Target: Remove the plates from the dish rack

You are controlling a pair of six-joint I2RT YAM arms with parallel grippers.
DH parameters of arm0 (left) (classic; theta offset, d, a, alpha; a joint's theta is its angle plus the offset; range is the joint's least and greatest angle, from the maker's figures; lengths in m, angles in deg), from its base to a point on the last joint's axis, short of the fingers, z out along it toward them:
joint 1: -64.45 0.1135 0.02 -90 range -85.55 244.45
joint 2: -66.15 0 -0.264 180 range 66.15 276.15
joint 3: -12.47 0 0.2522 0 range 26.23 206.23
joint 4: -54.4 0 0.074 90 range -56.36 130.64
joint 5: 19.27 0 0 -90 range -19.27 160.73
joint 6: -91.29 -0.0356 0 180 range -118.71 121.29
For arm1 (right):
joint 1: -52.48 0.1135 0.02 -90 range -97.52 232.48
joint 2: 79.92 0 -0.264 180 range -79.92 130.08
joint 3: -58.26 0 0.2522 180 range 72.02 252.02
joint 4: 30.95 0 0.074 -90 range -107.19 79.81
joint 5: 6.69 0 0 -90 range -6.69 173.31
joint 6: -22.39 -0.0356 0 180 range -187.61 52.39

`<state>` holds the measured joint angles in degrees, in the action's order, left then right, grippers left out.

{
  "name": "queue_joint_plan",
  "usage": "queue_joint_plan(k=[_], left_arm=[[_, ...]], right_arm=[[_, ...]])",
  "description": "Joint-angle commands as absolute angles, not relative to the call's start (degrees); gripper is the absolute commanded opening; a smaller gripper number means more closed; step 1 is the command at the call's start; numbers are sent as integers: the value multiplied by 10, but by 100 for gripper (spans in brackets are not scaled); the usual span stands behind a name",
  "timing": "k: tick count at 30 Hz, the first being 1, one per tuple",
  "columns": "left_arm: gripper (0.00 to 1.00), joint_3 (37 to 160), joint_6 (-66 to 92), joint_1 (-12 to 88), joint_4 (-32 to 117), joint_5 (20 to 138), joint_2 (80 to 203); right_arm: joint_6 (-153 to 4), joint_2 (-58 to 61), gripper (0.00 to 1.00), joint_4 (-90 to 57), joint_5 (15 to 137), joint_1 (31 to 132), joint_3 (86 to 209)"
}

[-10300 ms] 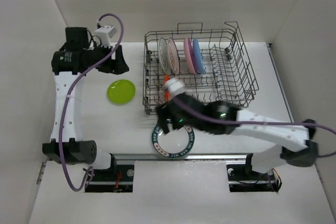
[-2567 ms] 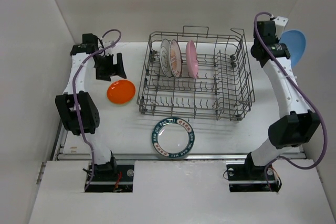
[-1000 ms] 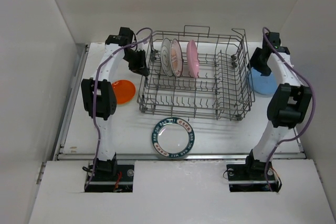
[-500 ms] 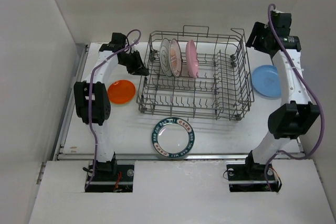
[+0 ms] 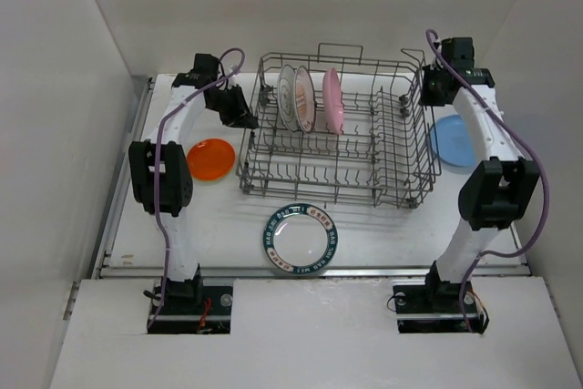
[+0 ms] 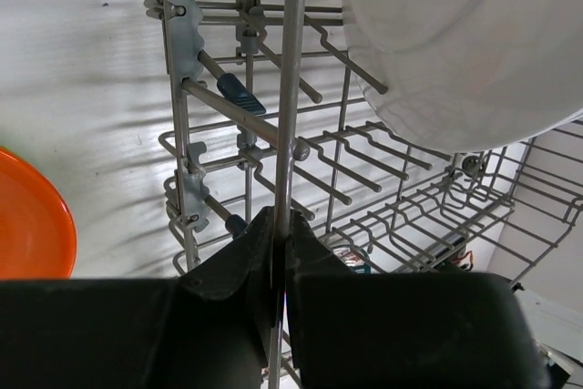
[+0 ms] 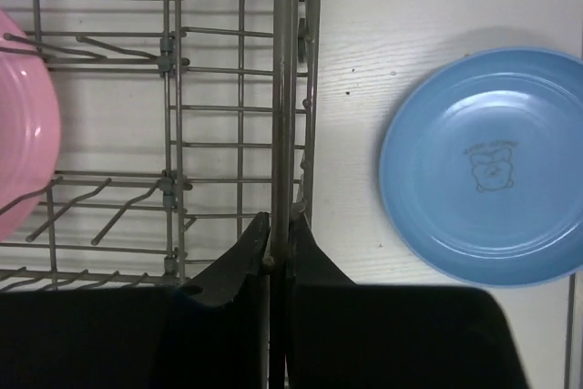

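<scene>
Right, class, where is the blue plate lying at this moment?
In the top view the blue plate lies flat on the table, on the right side, just outside the right wall of the dish rack.

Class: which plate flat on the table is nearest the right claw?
The blue plate, right of the dish rack; orange plate and teal-rimmed plate lie farther.

table (image 5: 383, 234) | centre: dish rack (image 5: 339, 168) | left: orange plate (image 5: 210, 159) | right: blue plate (image 5: 451, 140) | front: teal-rimmed plate (image 5: 301, 239)
</scene>
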<state>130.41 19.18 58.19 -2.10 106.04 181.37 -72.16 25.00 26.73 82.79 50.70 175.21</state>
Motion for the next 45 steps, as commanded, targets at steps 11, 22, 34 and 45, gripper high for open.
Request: queue_joint_plan(k=[11,22,34,45], left_arm=[[0,1430,182,606,-74,1008,1879],[0,1362,194,583,-55,988,1829],[15,1367,174,583,-60,947,1812],[44,1393,140,583,-71,947,1812]], right_arm=[[-830,406,0,198,814,537,1981],[-778,371,95,203,936,571,2041],[-727,219,97,51,826,723,1827],[-737,388,71,40,749,762,1894]])
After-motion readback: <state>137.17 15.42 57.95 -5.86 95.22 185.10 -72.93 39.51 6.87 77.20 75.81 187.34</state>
